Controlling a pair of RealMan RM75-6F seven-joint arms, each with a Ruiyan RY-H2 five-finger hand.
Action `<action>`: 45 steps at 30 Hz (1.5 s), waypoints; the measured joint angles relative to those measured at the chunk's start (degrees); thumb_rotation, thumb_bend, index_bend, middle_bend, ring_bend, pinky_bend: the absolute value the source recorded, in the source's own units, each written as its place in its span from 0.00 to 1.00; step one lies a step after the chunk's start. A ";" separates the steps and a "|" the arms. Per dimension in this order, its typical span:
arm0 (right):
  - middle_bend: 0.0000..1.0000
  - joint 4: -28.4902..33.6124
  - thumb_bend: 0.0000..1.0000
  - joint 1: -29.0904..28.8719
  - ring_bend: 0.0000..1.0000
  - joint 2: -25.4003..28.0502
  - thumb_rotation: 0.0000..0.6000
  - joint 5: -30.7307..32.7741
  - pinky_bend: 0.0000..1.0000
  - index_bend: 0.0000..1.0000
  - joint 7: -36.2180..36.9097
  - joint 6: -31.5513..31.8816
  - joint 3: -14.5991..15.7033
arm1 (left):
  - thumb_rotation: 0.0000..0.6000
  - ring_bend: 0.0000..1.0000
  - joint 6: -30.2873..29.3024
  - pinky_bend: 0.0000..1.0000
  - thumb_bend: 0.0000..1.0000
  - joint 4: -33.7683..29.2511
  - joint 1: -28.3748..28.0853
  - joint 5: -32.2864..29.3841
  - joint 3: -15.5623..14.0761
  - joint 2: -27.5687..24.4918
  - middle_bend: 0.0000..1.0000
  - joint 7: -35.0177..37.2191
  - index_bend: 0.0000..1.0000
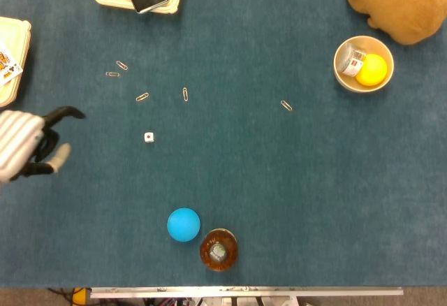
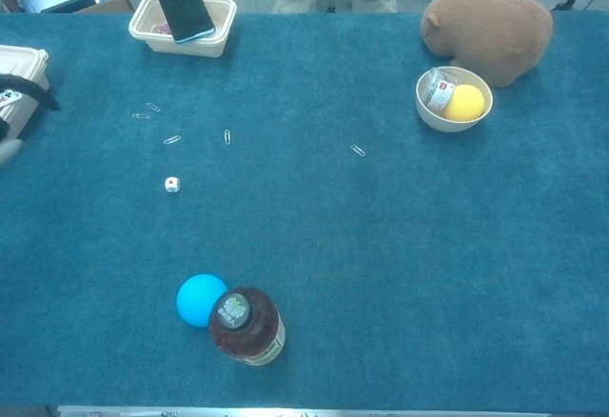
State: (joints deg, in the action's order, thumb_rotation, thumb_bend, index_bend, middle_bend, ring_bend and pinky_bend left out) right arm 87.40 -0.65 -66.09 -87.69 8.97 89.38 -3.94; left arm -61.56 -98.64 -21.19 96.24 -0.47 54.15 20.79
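Several paperclips [image 1: 142, 97] and a die [image 1: 149, 137] lie near the left hand [image 1: 28, 145], fingers apart, empty

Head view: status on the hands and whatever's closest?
Left robot hand at left edge, fingers apart, holding nothing. Right robot hand not in view. Nearest: white die, untouched on the blue cloth. Nothing between them.

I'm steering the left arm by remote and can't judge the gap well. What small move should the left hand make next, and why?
Probably ease the left hand a little further right, toward the die. The hand sits at the table's left edge, fingers apart and holding nothing, and bare blue cloth separates it from the die, the nearest small thing.
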 measured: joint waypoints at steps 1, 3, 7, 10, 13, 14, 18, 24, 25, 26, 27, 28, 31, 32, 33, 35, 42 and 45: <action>0.29 -0.06 0.29 0.00 0.17 0.00 1.00 0.08 0.32 0.38 -0.02 -0.04 -0.01 | 1.00 0.90 1.09 0.84 0.46 0.40 -0.99 0.34 -0.16 0.46 0.98 0.69 0.26; 0.29 -0.08 0.29 0.00 0.17 0.08 1.00 0.25 0.32 0.38 -0.13 -0.11 -0.05 | 1.00 0.94 2.73 0.88 0.46 0.94 -2.33 0.92 -0.46 1.00 1.00 1.25 0.25; 0.29 0.12 0.29 -0.14 0.17 0.25 1.00 0.35 0.32 0.38 -0.38 -0.22 -0.20 | 0.96 1.00 7.43 0.96 0.50 1.47 -5.51 1.97 -1.40 1.69 1.00 1.66 0.24; 0.29 0.40 0.29 -0.39 0.17 0.36 1.00 0.32 0.32 0.38 -0.70 -0.46 -0.28 | 0.69 1.00 11.69 1.00 0.60 1.29 -8.03 2.17 -2.14 1.87 1.00 1.66 0.22; 0.29 0.55 0.29 -0.61 0.17 0.38 1.00 0.40 0.32 0.38 -0.92 -0.74 -0.37 | 0.49 1.00 15.72 1.00 0.67 0.99 -10.74 2.09 -2.88 2.27 1.00 1.57 0.19; 0.29 0.55 0.29 -0.66 0.17 0.38 1.00 0.45 0.32 0.38 -0.96 -0.83 -0.38 | 0.46 1.00 16.73 1.00 0.68 0.91 -11.48 2.00 -3.10 2.47 1.00 1.54 0.18; 0.29 0.43 0.29 -0.90 0.17 0.30 1.00 0.74 0.32 0.38 -1.06 -1.27 -0.46 | 0.35 1.00 20.08 1.00 0.72 0.95 -13.83 1.23 -3.82 4.08 1.00 0.99 0.12; 0.29 0.29 0.29 -1.06 0.17 0.38 1.00 1.03 0.32 0.38 -1.05 -1.43 -0.64 | 0.32 1.00 23.59 1.00 0.72 2.38 -16.37 -0.93 -4.18 7.72 1.00 -0.41 0.10; 0.29 0.26 0.29 -1.08 0.17 0.39 1.00 1.10 0.32 0.38 -1.02 -1.47 -0.67 | 0.30 1.00 24.11 1.00 0.73 2.77 -16.78 -1.23 -4.26 8.41 1.00 -0.81 0.10; 0.29 0.20 0.29 -1.10 0.17 0.39 1.00 1.16 0.32 0.38 -1.01 -1.50 -0.69 | 0.29 1.00 24.44 1.00 0.73 3.07 -17.05 -1.46 -4.32 8.92 1.00 -1.19 0.10; 0.29 0.10 0.29 -1.11 0.17 0.38 1.00 1.25 0.32 0.38 -0.98 -1.55 -0.71 | 0.28 1.00 24.75 1.00 0.73 3.33 -17.28 -1.71 -4.39 9.42 1.00 -1.55 0.10; 0.29 0.03 0.29 -1.12 0.17 0.37 1.00 1.34 0.32 0.38 -0.94 -1.62 -0.71 | 0.27 1.00 25.16 1.00 0.73 3.66 -17.57 -2.10 -4.49 10.07 1.00 -2.00 0.10; 0.29 -0.19 0.29 -1.14 0.17 0.34 1.00 1.46 0.32 0.38 -0.80 -1.72 -0.72 | 0.27 1.00 26.03 1.00 0.73 4.47 -18.20 -3.11 -4.74 11.26 1.00 -3.21 0.10; 0.29 -0.24 0.29 -1.13 0.17 0.34 1.00 1.46 0.32 0.38 -0.75 -1.66 -0.73 | 0.27 1.00 26.26 1.00 0.73 4.67 -18.34 -3.44 -4.83 11.50 1.00 -3.59 0.10; 0.29 -0.32 0.29 -1.09 0.17 0.34 1.00 1.52 0.32 0.38 -0.68 -1.60 -0.74 | 0.26 1.00 26.51 1.00 0.73 4.81 -18.47 -3.79 -4.92 11.69 1.00 -3.91 0.10; 0.29 -0.45 0.29 -1.02 0.17 0.33 1.00 1.58 0.32 0.38 -0.60 -1.54 -0.73 | 0.27 1.00 26.95 1.00 0.73 5.01 -18.71 -4.63 -5.16 12.04 1.00 -4.38 0.10; 0.29 -0.79 0.29 -0.90 0.17 0.20 1.00 1.69 0.32 0.38 -0.36 -1.51 -0.63 | 0.26 1.00 27.41 1.00 0.73 6.13 -19.06 -6.73 -5.71 13.49 1.00 -5.04 0.10; 0.29 -0.80 0.29 -0.87 0.17 0.24 1.00 1.74 0.32 0.38 -0.32 -1.44 -0.67 | 0.27 1.00 27.43 1.00 0.73 6.82 -19.19 -7.40 -5.78 14.29 1.00 -4.98 0.10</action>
State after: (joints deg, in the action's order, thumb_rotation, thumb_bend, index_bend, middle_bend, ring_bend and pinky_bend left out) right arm 86.61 -1.52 -65.86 -85.96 8.65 87.94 -4.61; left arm -34.13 -91.81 -40.38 88.84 -6.25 68.44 15.81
